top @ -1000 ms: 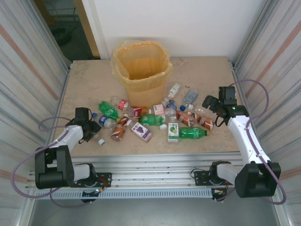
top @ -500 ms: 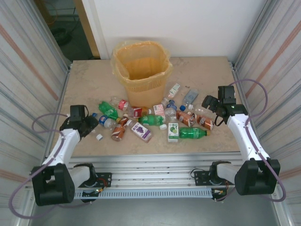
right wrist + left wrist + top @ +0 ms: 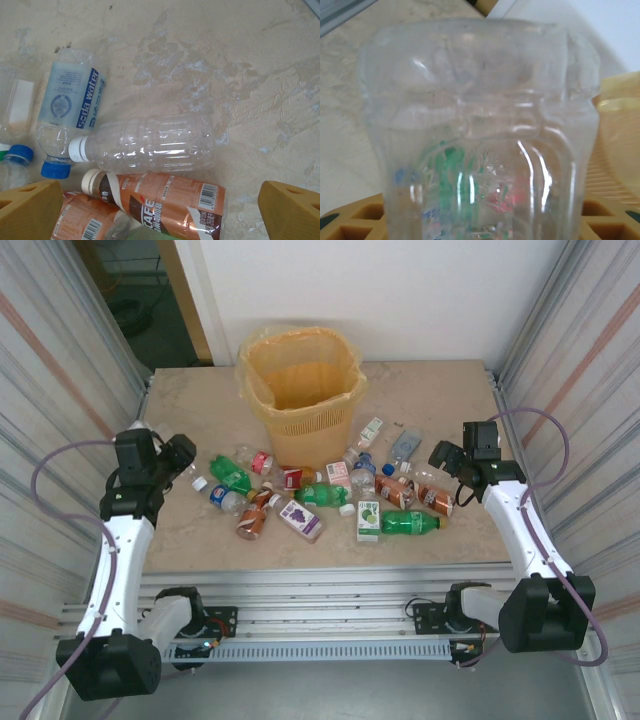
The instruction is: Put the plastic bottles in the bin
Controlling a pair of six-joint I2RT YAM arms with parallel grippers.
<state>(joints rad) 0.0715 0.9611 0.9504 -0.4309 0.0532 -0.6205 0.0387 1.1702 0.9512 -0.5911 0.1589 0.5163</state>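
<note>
My left gripper (image 3: 172,458) is raised over the table's left side, shut on a clear plastic bottle (image 3: 190,472) with a white cap. In the left wrist view that bottle (image 3: 480,125) stands between the yellow fingers (image 3: 355,225), with the orange-yellow bin (image 3: 620,130) behind it at right. The bin (image 3: 300,390) stands at the back centre. Several bottles (image 3: 320,495) lie scattered in front of it. My right gripper (image 3: 447,464) hovers open over a clear bottle (image 3: 150,145) and a brown café bottle (image 3: 165,200), its fingertips (image 3: 30,207) either side.
A soda water bottle (image 3: 70,110) lies left of the clear one. A green bottle (image 3: 408,523) and a small green carton (image 3: 368,520) lie near the front. Corrugated walls close in both sides. Bare table (image 3: 190,410) lies left of the bin.
My left arm has lifted the clear bottle from the front left of the table and swung up and back. The right arm has barely moved.
</note>
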